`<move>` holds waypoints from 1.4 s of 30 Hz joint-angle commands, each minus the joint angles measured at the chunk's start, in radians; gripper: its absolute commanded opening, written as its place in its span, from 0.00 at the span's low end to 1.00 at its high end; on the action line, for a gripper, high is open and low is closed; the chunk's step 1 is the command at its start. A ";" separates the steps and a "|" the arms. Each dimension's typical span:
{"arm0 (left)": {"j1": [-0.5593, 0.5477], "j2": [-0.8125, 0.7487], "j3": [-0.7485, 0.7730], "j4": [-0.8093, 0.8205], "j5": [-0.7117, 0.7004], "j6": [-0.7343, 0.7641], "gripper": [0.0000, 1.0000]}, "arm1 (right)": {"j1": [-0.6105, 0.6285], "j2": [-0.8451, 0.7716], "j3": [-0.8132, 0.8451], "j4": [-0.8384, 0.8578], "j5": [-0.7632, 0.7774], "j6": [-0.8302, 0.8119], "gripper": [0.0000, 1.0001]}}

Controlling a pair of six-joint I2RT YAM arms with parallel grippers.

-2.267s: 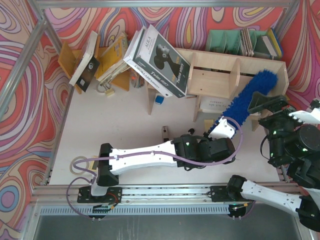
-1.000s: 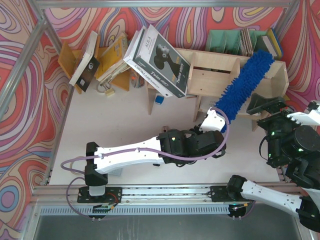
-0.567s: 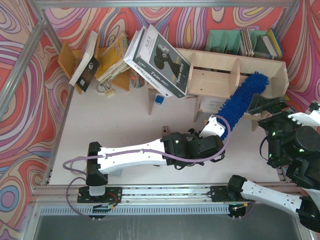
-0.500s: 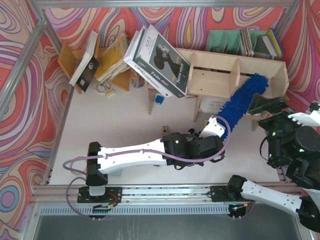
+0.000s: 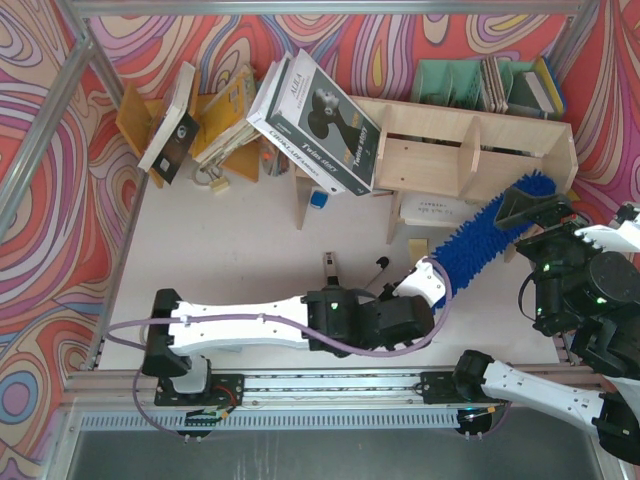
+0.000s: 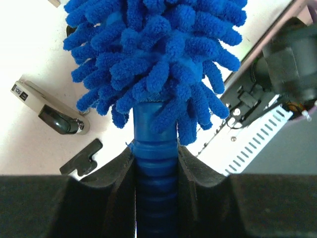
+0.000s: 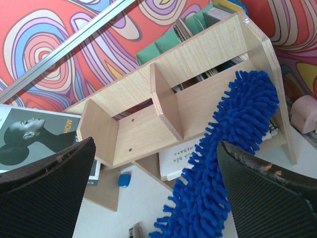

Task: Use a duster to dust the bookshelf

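Left claw (image 6: 156, 163) clamped on the duster (image 7: 223, 148), its fluff seemingly brushing the right end of the bookshelf (image 7: 138, 131); right claw (image 7: 156, 148) wide open, empty; other bays probably undusted.

The left arm (image 5: 250, 322), lower left overhead, is clad in white shells with black joints, and a lilac cable (image 5: 118, 328) is looped along it. The right gripper (image 7: 156, 144) is fitted with black fingers (image 7: 44, 168), finely mesh-textured and chipped at the edges.

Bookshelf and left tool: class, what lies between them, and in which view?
The duster, held in the left tool, spans the stretch to the bookshelf's right end; the top external view shows it.
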 commanded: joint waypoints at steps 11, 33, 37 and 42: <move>-0.066 -0.227 -0.276 0.214 -0.048 0.139 0.00 | 0.000 0.011 -0.001 0.018 0.024 -0.006 0.97; 0.048 -0.137 -0.167 0.380 0.095 0.393 0.00 | 0.000 0.002 -0.126 0.237 0.159 -0.223 0.99; 0.090 -0.093 -0.132 0.371 0.158 0.392 0.00 | 0.000 0.023 -0.133 0.243 0.158 -0.257 0.99; 0.127 -0.048 -0.118 0.356 0.214 0.391 0.00 | 0.000 0.064 -0.158 0.330 0.109 -0.365 0.99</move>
